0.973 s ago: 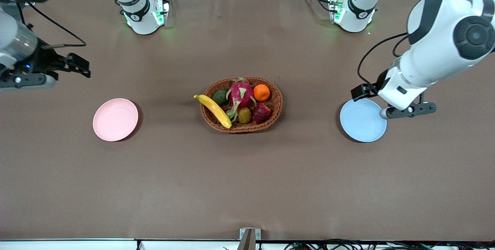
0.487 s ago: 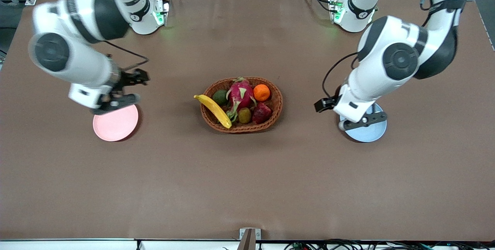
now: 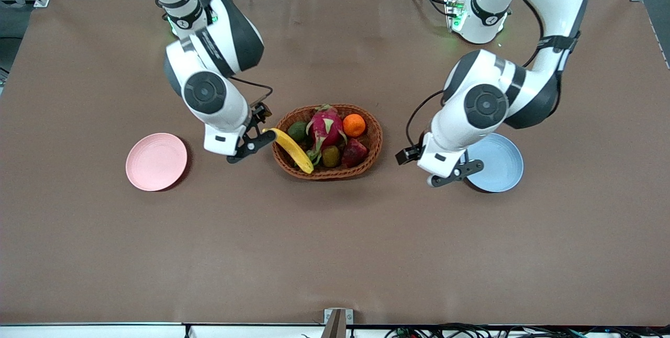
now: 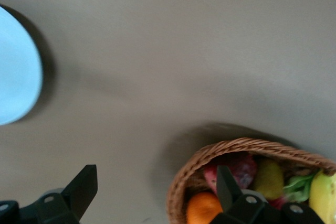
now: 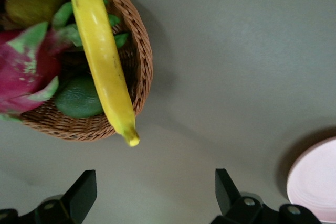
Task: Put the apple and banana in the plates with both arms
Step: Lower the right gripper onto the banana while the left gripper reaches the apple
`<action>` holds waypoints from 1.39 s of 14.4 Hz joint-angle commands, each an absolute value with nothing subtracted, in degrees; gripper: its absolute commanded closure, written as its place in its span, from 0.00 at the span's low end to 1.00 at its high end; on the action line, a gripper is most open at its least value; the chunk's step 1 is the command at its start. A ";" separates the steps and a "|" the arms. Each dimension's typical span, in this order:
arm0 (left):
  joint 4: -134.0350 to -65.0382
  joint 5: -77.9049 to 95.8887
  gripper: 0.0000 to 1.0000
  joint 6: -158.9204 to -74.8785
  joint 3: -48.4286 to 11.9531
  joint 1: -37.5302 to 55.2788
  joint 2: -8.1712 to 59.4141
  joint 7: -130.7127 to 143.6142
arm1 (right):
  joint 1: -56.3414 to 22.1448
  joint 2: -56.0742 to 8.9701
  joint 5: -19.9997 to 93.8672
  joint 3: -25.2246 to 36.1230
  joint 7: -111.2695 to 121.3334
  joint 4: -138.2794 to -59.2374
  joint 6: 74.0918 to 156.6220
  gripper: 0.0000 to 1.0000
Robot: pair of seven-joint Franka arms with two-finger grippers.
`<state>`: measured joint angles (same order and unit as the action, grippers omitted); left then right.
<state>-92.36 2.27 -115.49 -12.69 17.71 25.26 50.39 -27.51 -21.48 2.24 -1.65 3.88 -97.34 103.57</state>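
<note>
A wicker basket [image 3: 328, 142] sits at the frame's centre, holding the dark red apple [image 3: 354, 152]. The banana [image 3: 289, 149] lies diagonally across the basket's rim, its tip jutting toward the pink plate [image 3: 156, 161]. The wrist views show the fingers spread: the right gripper [image 5: 152, 200] beside the banana's tip, the left gripper [image 4: 157, 198] between basket and blue plate [image 3: 500, 162].

Counts on the tabletop [image 3: 335, 249]

Two arms, each with one tool: the right tool [image 3: 252, 145] and the left tool [image 3: 455, 173]. Two plates: one pink plate [image 3: 156, 161] and one blue plate [image 3: 497, 162]. One wicker basket [image 3: 335, 172]. Six fruits in it: one banana [image 3: 290, 149], one apple [image 3: 354, 152], one orange [image 3: 354, 125], one dragon fruit [image 3: 324, 126], one dark green fruit [image 3: 298, 131] and one small brownish-green fruit [image 3: 331, 156].
</note>
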 commanded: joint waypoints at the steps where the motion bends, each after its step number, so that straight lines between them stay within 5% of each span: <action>1: -91.23 3.08 0.00 -118.47 -12.48 20.11 27.77 55.53 | -27.51 -24.07 3.43 -1.14 5.10 -96.24 103.18 0.05; 13: -91.67 2.90 0.00 -131.56 -12.39 27.51 37.35 73.73 | -30.14 -28.39 3.69 -1.14 5.10 -96.50 105.65 0.36; 20: -91.67 3.08 0.00 -133.51 -12.48 29.44 39.63 80.59 | -30.50 -28.39 3.69 -1.14 5.01 -97.47 104.42 0.42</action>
